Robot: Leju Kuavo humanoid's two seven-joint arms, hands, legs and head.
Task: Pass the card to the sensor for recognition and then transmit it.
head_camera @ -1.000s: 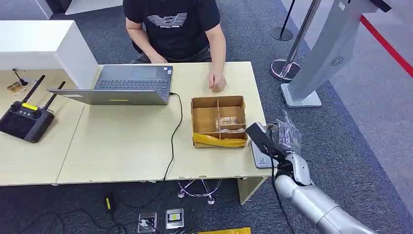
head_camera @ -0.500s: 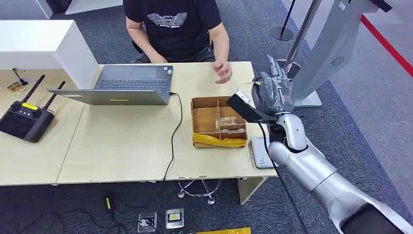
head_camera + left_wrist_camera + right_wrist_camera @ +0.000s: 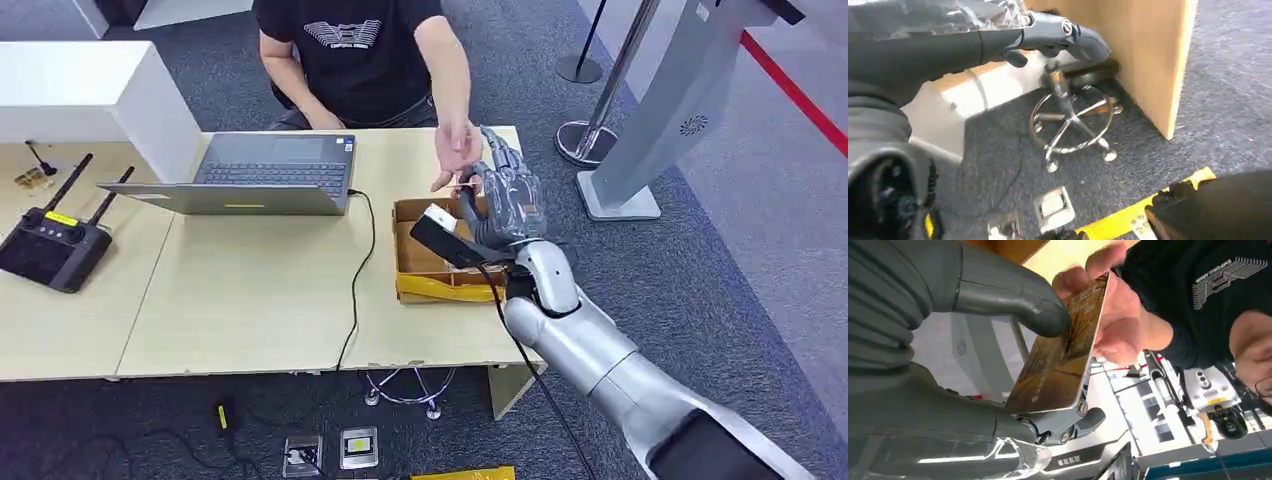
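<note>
Head view: right hand [image 3: 505,195] raised over the far right part of the table [image 3: 250,300], above the cardboard box [image 3: 425,245], fingers upright and closed on the card [image 3: 466,186], seen edge-on as a thin pale sliver. Person's hand [image 3: 455,150] reaching in from the far edge, fingertips at the card's far end. Box partitioned into compartments, small items in one of them, yellow tape along its near wall. Open laptop [image 3: 265,175] near the far edge, left of the box, black cable trailing from it over the near edge. Black controller [image 3: 50,245] with two antennas at the left end of the table. Grey kiosk stand [image 3: 665,110] on the carpet beyond the right end.

Left wrist view: left hand [image 3: 973,35] hanging low beside the table's wooden side panel [image 3: 1153,55], above the carpet and a chrome star-shaped base [image 3: 1073,122]. One dark finger extended; whether the rest are apart or together cannot be told, nothing seen in the grasp.

Right wrist view: card [image 3: 1063,347] brown and gold, pinned between the thick grey thumb [image 3: 1013,297] on its face and the darker fingers [image 3: 1068,422] behind. Person's hand [image 3: 1108,315] touching the card's far edge from the other side.
</note>
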